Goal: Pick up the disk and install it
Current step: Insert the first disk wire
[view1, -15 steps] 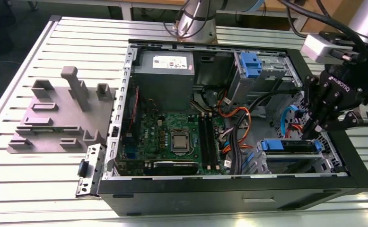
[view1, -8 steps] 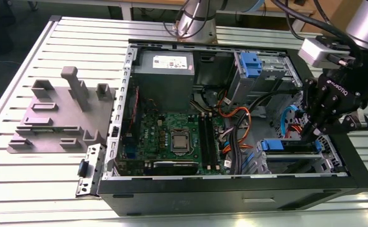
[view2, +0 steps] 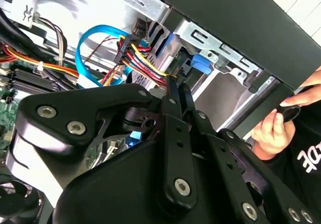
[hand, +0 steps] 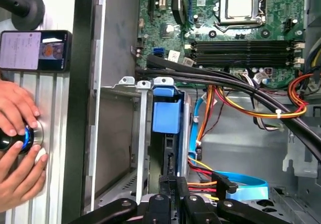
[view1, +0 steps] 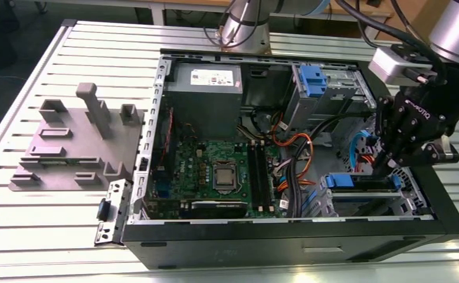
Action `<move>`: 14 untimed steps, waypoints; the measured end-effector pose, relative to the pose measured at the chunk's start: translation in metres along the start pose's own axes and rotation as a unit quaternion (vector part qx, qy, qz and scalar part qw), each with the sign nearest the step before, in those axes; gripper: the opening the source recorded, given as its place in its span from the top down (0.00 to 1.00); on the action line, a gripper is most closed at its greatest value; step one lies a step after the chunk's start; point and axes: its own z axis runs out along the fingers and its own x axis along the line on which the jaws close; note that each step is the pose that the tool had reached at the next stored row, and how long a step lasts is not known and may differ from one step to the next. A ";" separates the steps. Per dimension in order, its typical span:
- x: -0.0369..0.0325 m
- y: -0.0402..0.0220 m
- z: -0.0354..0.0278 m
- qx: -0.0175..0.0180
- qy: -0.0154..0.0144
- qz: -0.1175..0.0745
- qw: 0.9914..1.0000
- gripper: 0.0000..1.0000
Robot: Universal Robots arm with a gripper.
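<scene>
A: Where's the disk?

B: In the exterior view, the disk (view1: 347, 181) stands on edge in a bay at the corner of the computer case (view1: 292, 230), on the exterior view's right. The gripper (view1: 383, 172) is down on its top edge, away from the blue tab. The case sits on a slatted surface (view1: 56, 236).

A: And the jaws?

B: Narrow. In the second wrist view they come nearly together, with red and yellow wires (view2: 143, 58) and a blue cable (view2: 93, 38) just past the tips. A person's hand (view2: 271, 128) rests outside the case wall.

A: The first wrist view?

B: The disk is edge-on between the bay's metal walls. The jaws look pinched across its thickness, as far as I can judge.

A: What could go wrong?

B: If the disk sits crooked in the bay, I'd expect a push to wedge it. The wires lie so close that the jaws could hook them and tug a plug loose.
</scene>
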 end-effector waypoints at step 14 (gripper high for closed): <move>0.0090 0.0003 0.0032 -0.002 -0.031 0.012 0.999 0.84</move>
